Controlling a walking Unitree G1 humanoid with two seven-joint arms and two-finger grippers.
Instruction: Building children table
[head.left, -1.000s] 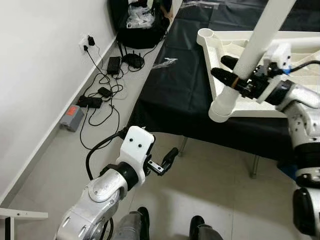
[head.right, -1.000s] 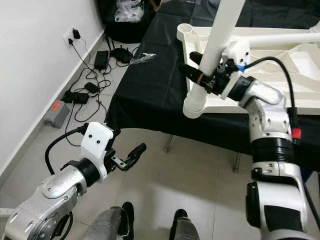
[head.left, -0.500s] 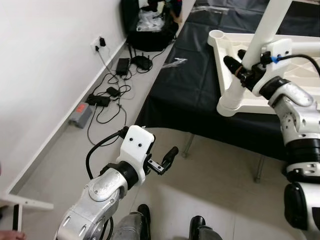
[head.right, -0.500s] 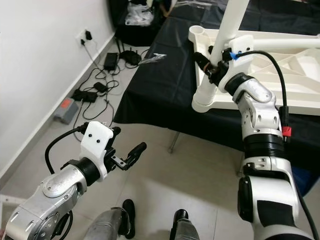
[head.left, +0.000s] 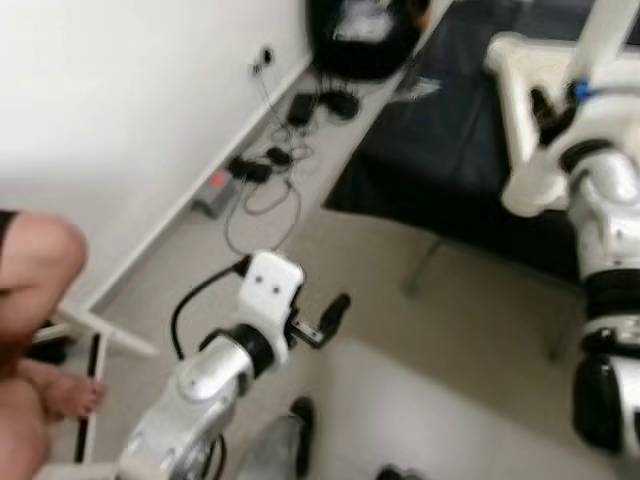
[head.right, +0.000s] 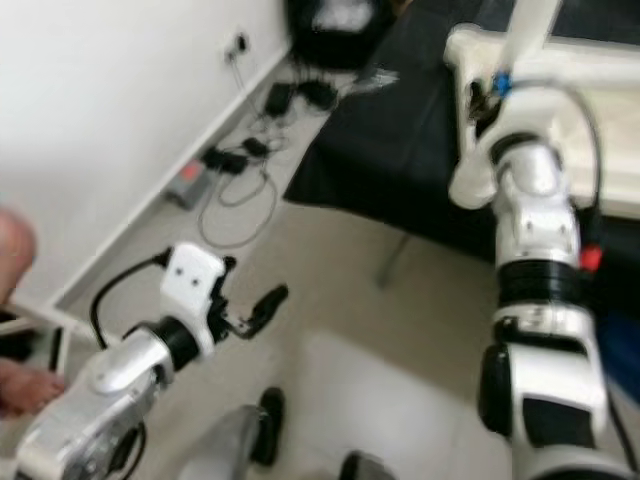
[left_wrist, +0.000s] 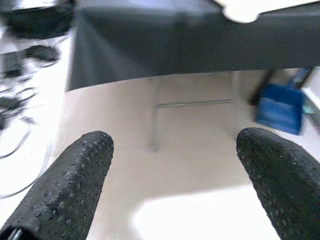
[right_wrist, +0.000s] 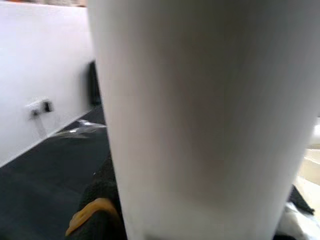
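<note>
White plastic marks the task's thing: a table leg (head.left: 560, 130), a long tube, stands tilted over the near edge of the black-draped counter (head.left: 440, 150), its wide foot past that edge. The right gripper (head.left: 548, 108) clasps the tube partway up, beside the white tabletop (head.left: 520, 60) lying at the counter's near corner. The left gripper (head.left: 333, 315) hangs lower, over the pale floor (head.left: 450, 340), holding nothing. Against the wall (head.left: 130, 90), cables and chargers (head.left: 270, 160) lie tangled on the floor, with a dark bag (head.left: 365, 35) beyond them. A person's bare knee (head.left: 40, 250) and foot (head.left: 65, 395) show at the picture's left edge. All is blurred.

Seen from the right eye, the same layout holds, the right arm reaching up to the tube (head.right: 478, 160).

From the left wrist, two black fingers (left_wrist: 65, 185) stand wide apart, nothing between them; beyond are the floor, the counter's drape and a blue object (left_wrist: 280, 107).

From the right wrist, the white tube (right_wrist: 200, 115) is very close, with a black finger (right_wrist: 102, 200) pressed against it.
</note>
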